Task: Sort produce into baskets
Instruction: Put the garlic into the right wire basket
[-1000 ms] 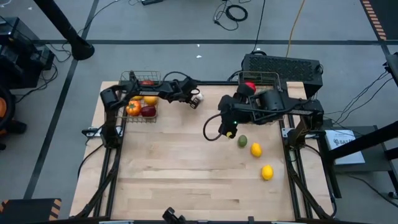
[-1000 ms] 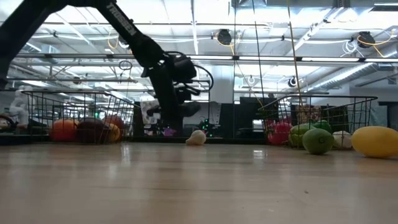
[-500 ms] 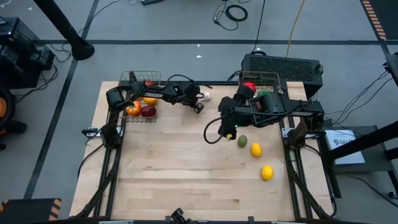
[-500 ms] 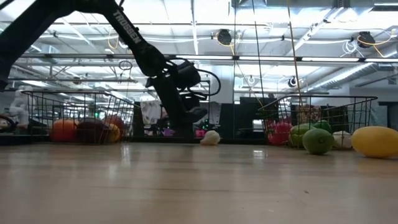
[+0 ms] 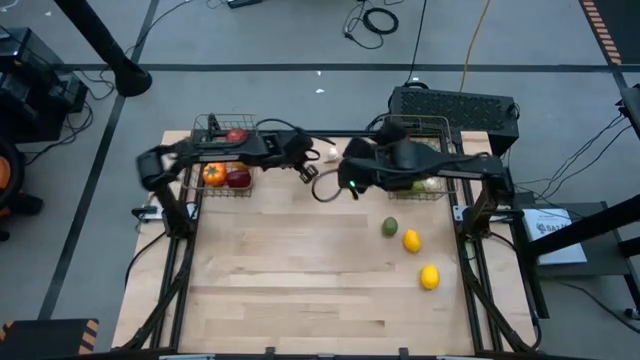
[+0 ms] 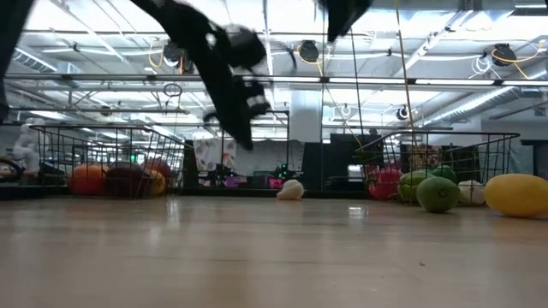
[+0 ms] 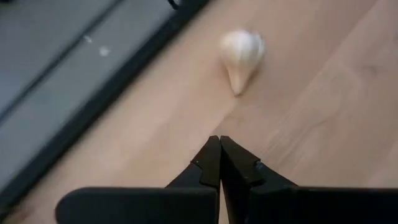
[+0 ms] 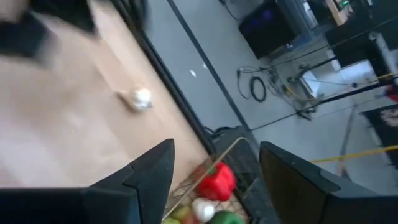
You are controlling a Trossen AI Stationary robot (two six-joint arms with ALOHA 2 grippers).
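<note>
Garlic (image 7: 243,53) on table, ahead of shut jaws

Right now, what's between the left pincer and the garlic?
Only bare wood: in the left wrist view the shut left pincer points at the garlic across empty tabletop.

Bright overhead strip lights, soft shadows; both arms motion-blurred in low view; right wrist view smeared, table glossy.
</note>
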